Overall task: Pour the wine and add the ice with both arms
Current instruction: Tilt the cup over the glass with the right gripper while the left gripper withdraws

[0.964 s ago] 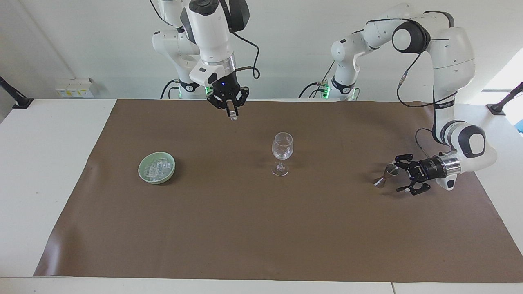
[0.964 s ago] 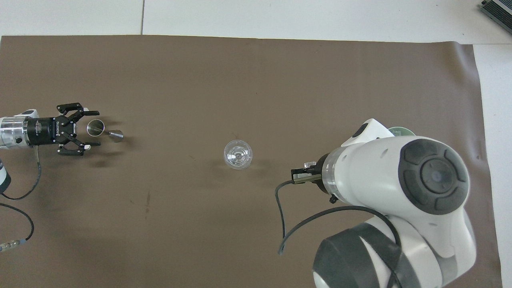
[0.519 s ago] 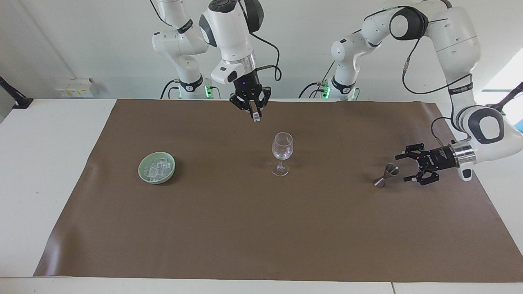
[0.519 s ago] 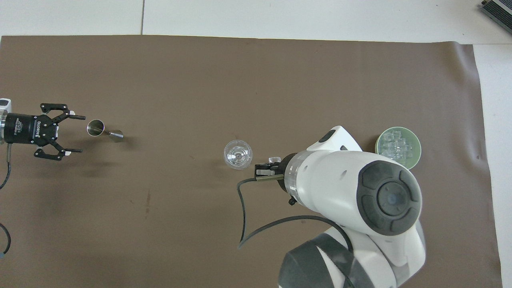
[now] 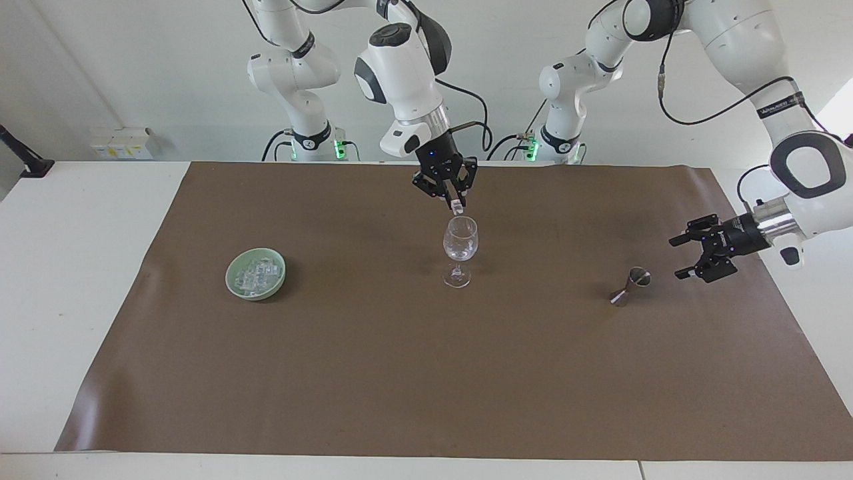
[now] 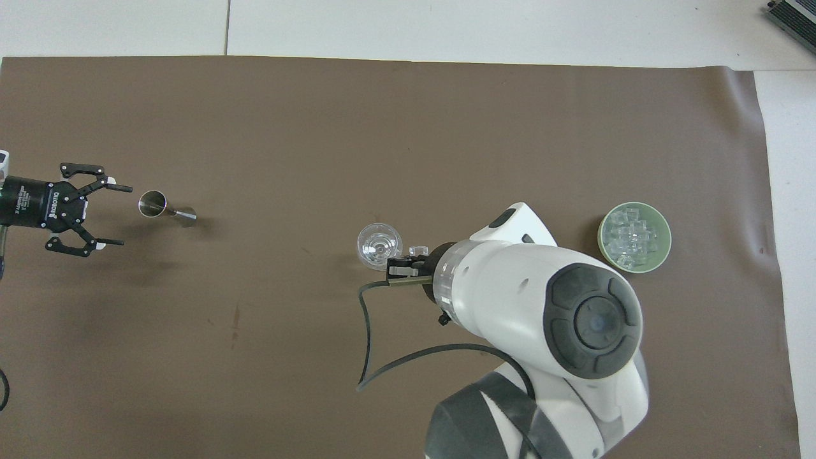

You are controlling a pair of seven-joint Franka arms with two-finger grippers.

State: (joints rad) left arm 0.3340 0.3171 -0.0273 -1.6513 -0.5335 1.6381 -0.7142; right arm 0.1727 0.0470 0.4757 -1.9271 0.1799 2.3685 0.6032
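A clear stemmed wine glass (image 5: 460, 247) (image 6: 378, 245) stands upright mid-mat. My right gripper (image 5: 456, 204) is shut on one clear ice cube (image 5: 457, 208) (image 6: 418, 249) and hangs just above the glass's rim, slightly toward the robots. A green bowl (image 5: 255, 273) (image 6: 634, 237) holds several ice cubes toward the right arm's end. A steel jigger (image 5: 629, 286) (image 6: 167, 209) stands toward the left arm's end. My left gripper (image 5: 693, 257) (image 6: 111, 215) is open and empty, raised beside the jigger and apart from it.
A brown mat (image 5: 426, 400) covers most of the white table (image 5: 66, 267). The right arm's cable (image 6: 376, 357) hangs over the mat near the robots.
My right gripper has carried the ice cube from near the bowl's end to just above the wine glass. My left gripper has drawn back and up from the jigger.
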